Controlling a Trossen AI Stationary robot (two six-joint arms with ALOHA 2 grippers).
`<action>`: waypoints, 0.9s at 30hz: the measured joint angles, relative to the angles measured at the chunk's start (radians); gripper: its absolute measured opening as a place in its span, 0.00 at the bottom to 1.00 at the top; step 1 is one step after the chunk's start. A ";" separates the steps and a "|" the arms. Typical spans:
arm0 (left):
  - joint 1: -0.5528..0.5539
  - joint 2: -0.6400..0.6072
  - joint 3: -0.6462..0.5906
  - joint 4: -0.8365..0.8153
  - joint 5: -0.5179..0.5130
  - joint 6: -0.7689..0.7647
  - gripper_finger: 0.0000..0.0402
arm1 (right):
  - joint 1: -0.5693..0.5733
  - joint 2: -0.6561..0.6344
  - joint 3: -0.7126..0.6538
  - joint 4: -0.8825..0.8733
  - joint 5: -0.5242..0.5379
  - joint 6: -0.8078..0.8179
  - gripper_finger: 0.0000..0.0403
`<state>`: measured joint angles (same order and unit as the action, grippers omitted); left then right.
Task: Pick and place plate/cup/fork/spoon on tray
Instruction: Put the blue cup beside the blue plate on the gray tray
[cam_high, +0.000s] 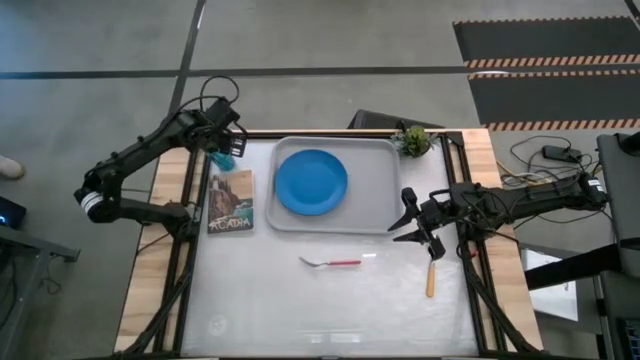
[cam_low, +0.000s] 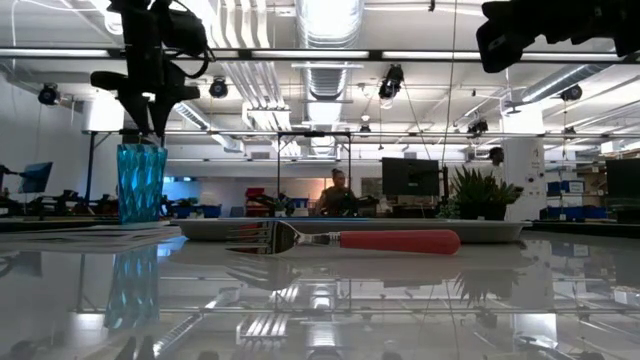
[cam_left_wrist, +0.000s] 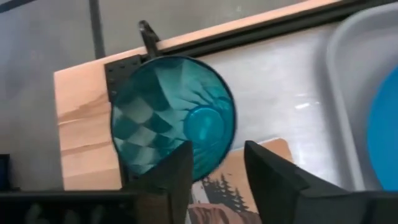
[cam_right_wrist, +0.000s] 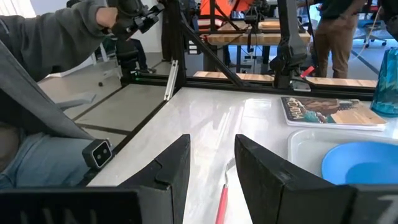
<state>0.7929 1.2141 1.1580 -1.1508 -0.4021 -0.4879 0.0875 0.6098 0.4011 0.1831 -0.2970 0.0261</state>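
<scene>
the white desk (cam_high: 300, 300) carries a grey tray (cam_high: 375, 215) at its far middle, with the blue plate (cam_high: 311, 181) lying in it. left of the tray lies a picture card (cam_high: 231, 201). the left tool (cam_high: 226, 150) hangs just over the teal cup (cam_high: 225, 159) at the far left, fingers apart, gripping nothing. the right tool (cam_high: 408, 222), open and empty, hovers by the tray's near right corner. the fork (cam_high: 332, 262) lies near of the tray, the spoon (cam_high: 431, 277) to its right.

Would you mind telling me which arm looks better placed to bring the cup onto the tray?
Left, probably: its end effector hangs open directly above the cup, beside the tray. The right end effector is across the table.
</scene>
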 joint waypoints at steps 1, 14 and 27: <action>0.000 0.005 0.000 0.005 0.000 0.000 0.35 | 0.000 0.000 0.000 0.000 0.000 0.000 0.28; -0.001 0.087 -0.001 0.009 -0.046 0.026 0.41 | 0.000 0.000 0.000 -0.011 0.001 0.000 0.28; -0.001 0.128 -0.002 0.009 -0.071 0.036 0.26 | 0.000 0.000 0.000 -0.015 0.002 0.000 0.28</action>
<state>0.7919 1.3420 1.1561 -1.1418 -0.4730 -0.4517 0.0875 0.6098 0.4011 0.1680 -0.2955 0.0261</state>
